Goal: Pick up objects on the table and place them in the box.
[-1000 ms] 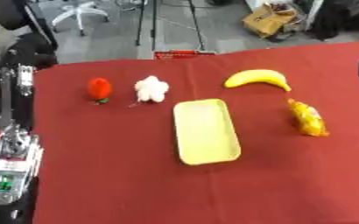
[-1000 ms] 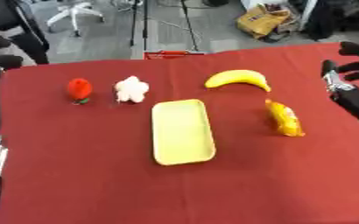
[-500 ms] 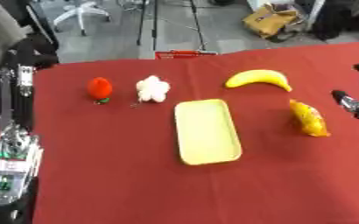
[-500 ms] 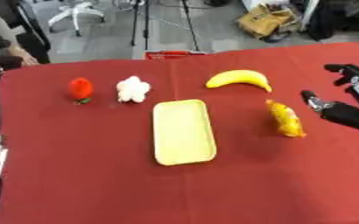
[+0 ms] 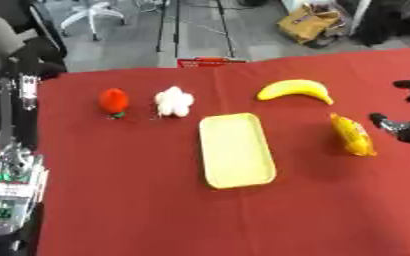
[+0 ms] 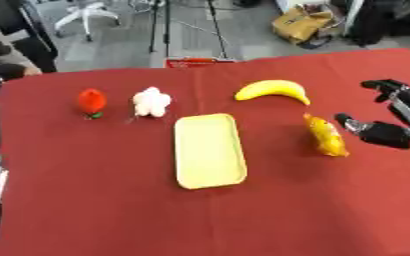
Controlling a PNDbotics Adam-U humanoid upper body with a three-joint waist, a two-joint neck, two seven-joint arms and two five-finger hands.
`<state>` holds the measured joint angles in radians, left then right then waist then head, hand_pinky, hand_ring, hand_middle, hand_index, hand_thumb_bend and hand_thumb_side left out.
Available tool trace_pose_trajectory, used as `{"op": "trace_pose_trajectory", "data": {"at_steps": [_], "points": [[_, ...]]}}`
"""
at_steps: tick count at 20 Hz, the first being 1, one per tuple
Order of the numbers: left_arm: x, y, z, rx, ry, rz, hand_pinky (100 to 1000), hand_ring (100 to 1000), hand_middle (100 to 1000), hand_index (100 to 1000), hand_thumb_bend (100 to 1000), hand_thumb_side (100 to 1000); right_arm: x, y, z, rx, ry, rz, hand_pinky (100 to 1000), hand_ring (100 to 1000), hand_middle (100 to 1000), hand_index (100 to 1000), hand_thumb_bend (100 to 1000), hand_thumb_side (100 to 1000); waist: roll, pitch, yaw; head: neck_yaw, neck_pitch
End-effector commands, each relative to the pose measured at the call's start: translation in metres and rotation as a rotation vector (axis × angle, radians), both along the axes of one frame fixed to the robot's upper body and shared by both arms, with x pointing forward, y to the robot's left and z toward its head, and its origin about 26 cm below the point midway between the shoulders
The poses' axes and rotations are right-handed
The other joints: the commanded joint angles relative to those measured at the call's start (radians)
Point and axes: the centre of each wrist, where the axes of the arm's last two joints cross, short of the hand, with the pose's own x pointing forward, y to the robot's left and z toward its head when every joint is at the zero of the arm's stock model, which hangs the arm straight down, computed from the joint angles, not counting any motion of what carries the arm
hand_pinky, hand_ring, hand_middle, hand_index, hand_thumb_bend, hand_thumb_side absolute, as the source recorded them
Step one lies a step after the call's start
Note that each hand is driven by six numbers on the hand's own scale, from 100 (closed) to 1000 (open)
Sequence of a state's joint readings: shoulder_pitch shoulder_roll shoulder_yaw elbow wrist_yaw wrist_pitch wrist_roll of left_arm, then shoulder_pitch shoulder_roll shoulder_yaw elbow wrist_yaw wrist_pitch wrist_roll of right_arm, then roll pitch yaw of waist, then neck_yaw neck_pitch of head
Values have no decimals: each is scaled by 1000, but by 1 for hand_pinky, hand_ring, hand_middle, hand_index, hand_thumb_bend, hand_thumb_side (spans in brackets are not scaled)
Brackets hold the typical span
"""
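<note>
A shallow yellow tray (image 6: 208,150) lies in the middle of the red table. Behind it stand a red strawberry-like piece (image 6: 90,101), a white puffy piece (image 6: 152,101) and a banana (image 6: 272,90). A yellow-orange piece (image 6: 326,136) lies right of the tray. My right hand (image 6: 386,132) hovers just right of that piece, fingers spread open, holding nothing. My left arm (image 5: 12,150) runs along the left edge; its hand is held up above the table.
The red cloth (image 6: 112,200) covers the whole table. A small red item (image 5: 210,62) sits at the far table edge. Behind the table are chair legs, stands and a tan bag (image 5: 312,22) on the floor.
My right hand has come in from the right edge and moved left and down, close beside the yellow-orange piece. The objects lie where they were.
</note>
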<state>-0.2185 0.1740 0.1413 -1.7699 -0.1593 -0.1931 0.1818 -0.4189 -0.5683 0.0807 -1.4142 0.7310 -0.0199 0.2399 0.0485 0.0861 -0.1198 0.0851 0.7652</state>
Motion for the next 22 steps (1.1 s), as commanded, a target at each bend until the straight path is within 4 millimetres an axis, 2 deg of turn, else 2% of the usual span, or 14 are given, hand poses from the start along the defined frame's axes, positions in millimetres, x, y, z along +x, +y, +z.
{"op": "trace_pose_trajectory", "data": {"at_steps": [1, 9, 22], "points": [[0, 1, 6, 17, -18, -7, 688, 627, 719, 802, 594, 893, 6, -7, 15, -55, -3, 3, 752, 805, 897, 957, 496, 651, -18, -24, 1, -2, 5], [0, 1, 5, 16, -14, -7, 688, 627, 717, 802, 593, 894, 18, -1, 22, -68, 46, 50, 750, 796, 897, 954, 480, 642, -18, -25, 2, -6, 5], [0, 1, 6, 18, -14, -11, 688, 627, 717, 803, 593, 893, 36, 2, 0, -81, 181, 67, 745, 783, 889, 952, 460, 633, -18, -26, 5, -12, 5]]}}
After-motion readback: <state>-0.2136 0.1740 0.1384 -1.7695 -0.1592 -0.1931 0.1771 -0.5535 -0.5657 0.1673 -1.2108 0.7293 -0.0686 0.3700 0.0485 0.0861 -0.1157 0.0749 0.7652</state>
